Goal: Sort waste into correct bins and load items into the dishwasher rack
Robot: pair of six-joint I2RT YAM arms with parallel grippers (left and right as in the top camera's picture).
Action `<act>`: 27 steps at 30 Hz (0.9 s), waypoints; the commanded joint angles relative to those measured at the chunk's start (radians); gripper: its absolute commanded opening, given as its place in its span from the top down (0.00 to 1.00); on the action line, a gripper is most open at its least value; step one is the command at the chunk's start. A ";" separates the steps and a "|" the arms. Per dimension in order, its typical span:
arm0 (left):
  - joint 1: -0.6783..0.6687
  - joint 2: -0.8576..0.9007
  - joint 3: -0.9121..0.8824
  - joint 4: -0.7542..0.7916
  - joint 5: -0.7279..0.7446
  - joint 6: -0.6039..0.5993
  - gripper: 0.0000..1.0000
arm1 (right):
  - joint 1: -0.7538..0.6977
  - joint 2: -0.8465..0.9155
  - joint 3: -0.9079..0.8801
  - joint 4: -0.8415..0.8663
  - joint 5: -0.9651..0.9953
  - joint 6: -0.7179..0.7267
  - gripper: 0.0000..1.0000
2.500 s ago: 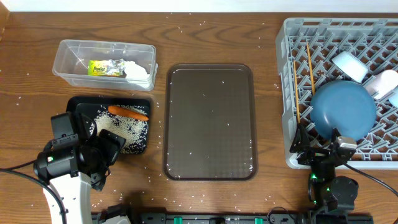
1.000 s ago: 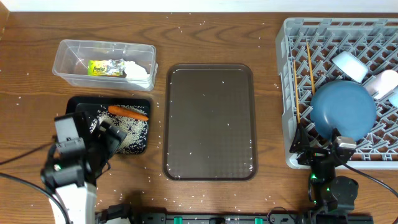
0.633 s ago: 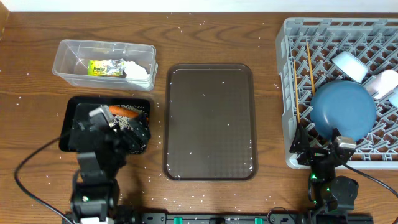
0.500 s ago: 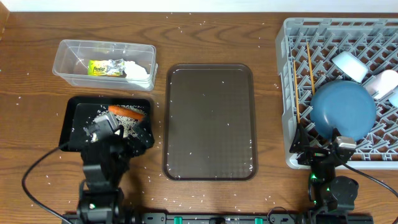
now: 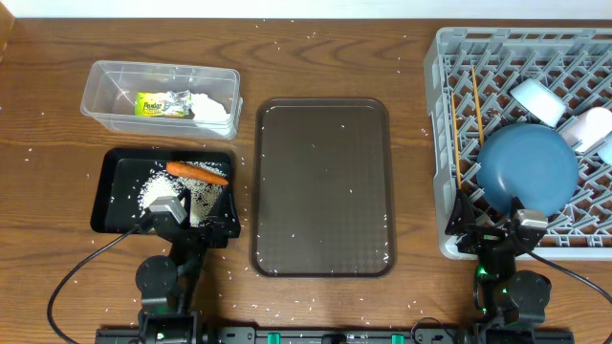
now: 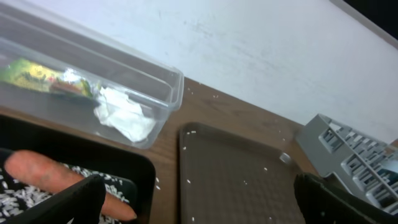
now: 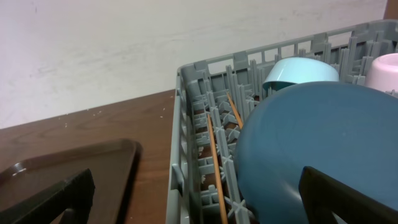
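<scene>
While both arms reach in over the near table edge, the flat brown serving tray [image 5: 322,172] lies mid-table and serves as the reference point. Left of it and nearest the camera is the shallow black tray [image 5: 107,196], holding a smooth orange carrot [image 5: 198,173] above a loose heap of white rice grains [image 5: 158,192]. Left of the serving tray and farther back stands the clear plastic tub [image 5: 100,91], containing a yellow-green snack wrapper [image 5: 163,104] beside a crumpled white napkin [image 5: 214,107]. Right of the serving tray is the grey lattice rack [image 5: 442,143], where a large round blue bowl lies upside down among the pegs, thin wooden chopsticks [image 5: 475,91] lie along its left side, and a light blue cup [image 7: 300,72] sits behind the bowl. The left gripper [image 6: 196,202] hangs over the black tray's near right corner, fingers spread and empty. The right gripper [image 7: 193,199], at the rack's near edge, is likewise spread and holds nothing.
</scene>
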 commanded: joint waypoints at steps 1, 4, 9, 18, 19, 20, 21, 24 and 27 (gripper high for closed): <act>-0.005 -0.044 -0.004 -0.043 -0.010 0.080 0.02 | -0.017 -0.007 -0.002 -0.005 0.004 -0.013 0.01; -0.005 -0.082 -0.004 -0.150 -0.011 0.130 0.02 | -0.017 -0.007 -0.002 -0.005 0.004 -0.014 0.01; -0.005 -0.136 -0.004 -0.251 -0.062 0.135 0.02 | -0.017 -0.007 -0.002 -0.005 0.004 -0.014 0.01; -0.005 -0.190 -0.004 -0.252 -0.073 0.137 0.02 | -0.017 -0.007 -0.002 -0.005 0.004 -0.013 0.01; -0.005 -0.201 -0.004 -0.252 -0.073 0.137 0.02 | -0.017 -0.007 -0.002 -0.005 0.004 -0.014 0.01; -0.005 -0.217 -0.004 -0.251 -0.073 0.137 0.02 | -0.017 -0.007 -0.002 -0.005 0.004 -0.014 0.01; -0.005 -0.217 -0.004 -0.245 -0.073 0.137 0.02 | -0.017 -0.007 -0.002 -0.005 0.004 -0.014 0.01; -0.005 -0.217 -0.004 -0.249 -0.073 0.137 0.02 | -0.017 -0.007 -0.002 -0.005 0.004 -0.013 0.01; -0.005 -0.217 -0.004 -0.250 -0.073 0.137 0.02 | -0.017 -0.007 -0.002 -0.005 0.004 -0.014 0.01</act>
